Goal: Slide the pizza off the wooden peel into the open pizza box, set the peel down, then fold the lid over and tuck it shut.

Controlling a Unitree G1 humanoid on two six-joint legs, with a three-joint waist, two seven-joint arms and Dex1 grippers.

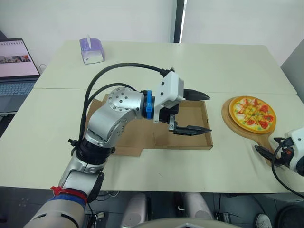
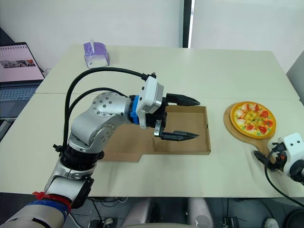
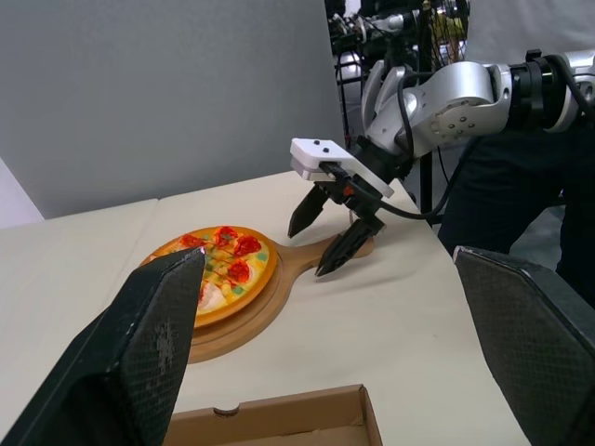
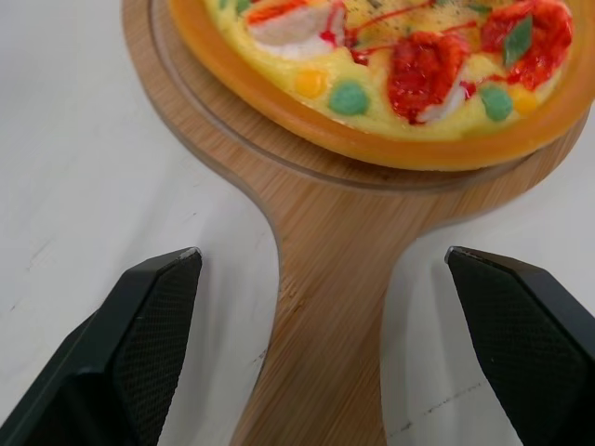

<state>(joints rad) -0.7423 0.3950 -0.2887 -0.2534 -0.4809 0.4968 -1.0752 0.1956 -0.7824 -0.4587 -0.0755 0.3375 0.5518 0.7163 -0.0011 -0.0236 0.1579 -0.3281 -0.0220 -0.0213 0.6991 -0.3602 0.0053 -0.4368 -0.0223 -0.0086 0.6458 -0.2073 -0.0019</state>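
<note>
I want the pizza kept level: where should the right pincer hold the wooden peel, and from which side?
The peel's handle, from the robot's near side: it is narrow, flat on the table, points toward the open right pincer, and the pizza covers the round part.

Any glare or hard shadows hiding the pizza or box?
Left eye view: even light, no glare on the brown cardboard box or the round orange-rimmed pizza. Right wrist view: wooden peel evenly lit, faint soft shadow along its edge.

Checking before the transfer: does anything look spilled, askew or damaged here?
Nothing stands out. The pizza sits whole on the peel, the pizza box lies open and flat, and nothing has spilled on the table.
</note>
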